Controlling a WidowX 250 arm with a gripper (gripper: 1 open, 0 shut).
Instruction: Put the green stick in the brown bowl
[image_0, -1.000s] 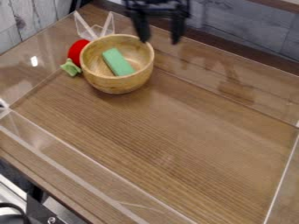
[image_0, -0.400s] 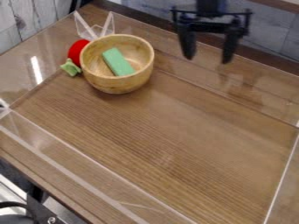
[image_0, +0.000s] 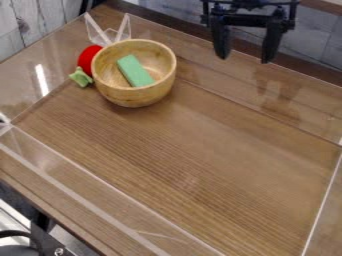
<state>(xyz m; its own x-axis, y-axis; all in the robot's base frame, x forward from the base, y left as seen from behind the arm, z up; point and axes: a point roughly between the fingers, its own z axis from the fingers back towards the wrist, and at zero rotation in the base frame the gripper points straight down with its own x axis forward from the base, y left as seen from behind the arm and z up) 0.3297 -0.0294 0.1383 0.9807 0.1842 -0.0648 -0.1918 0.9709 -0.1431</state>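
Note:
The green stick (image_0: 134, 71) lies flat inside the brown bowl (image_0: 134, 91), which stands at the far left of the wooden table. My gripper (image_0: 247, 48) hangs above the table's far edge, well to the right of the bowl, pointing straight down. Its two dark fingers (image_0: 222, 41) stand wide apart with nothing between them.
A red round object with a small green part (image_0: 87, 62) sits against the bowl's left side. Clear plastic walls (image_0: 40, 70) border the wooden table (image_0: 201, 160) on the left, right and front. A grey plank wall rises behind.
My gripper has moved from just above the bowl's right rim to the right along the far edge. It stayed open. The stick and bowl have not moved.

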